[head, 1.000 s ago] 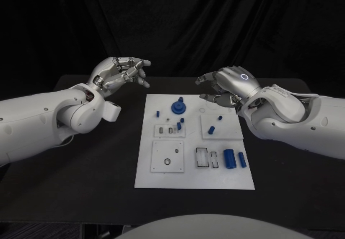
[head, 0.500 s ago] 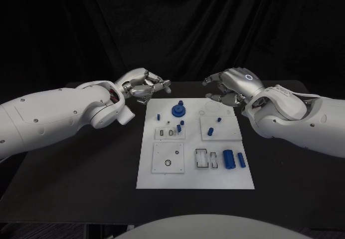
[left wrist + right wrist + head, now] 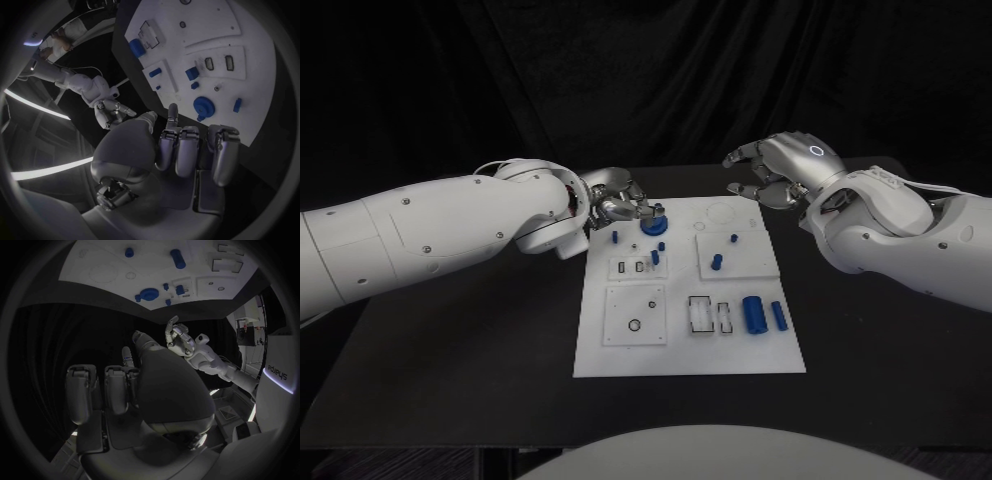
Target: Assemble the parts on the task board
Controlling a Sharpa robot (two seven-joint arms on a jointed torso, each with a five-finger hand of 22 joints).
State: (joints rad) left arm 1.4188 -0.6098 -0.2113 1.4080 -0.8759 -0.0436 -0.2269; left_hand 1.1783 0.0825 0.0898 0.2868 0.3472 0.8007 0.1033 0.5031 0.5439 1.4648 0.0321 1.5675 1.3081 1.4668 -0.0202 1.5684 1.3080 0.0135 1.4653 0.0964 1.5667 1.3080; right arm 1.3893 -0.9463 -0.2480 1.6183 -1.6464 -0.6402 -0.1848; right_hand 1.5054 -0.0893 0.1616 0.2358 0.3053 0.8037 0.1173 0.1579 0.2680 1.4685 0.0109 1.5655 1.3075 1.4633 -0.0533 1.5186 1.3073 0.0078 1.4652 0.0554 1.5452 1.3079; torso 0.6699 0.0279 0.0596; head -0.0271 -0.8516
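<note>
The left hand (image 3: pixel 617 200) is seen at the far left corner of the white task board (image 3: pixel 689 360), just beside the round blue knob (image 3: pixel 655 221) (contact cannot be told); its fingers are curled in and nothing is held. Blue pegs (image 3: pixel 718 262) and two blue cylinders (image 3: pixel 766 315) are found further right on the board. The right hand (image 3: pixel 776 172) is held above the far right corner, fingers curled, empty.

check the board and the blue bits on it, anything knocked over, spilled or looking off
Nothing stands out. The white board lies flat and square on the table, and the blue parts sit on it, none off on the table. The left hand hovers by the round blue part at the far end; the right hand holds nothing.
</note>
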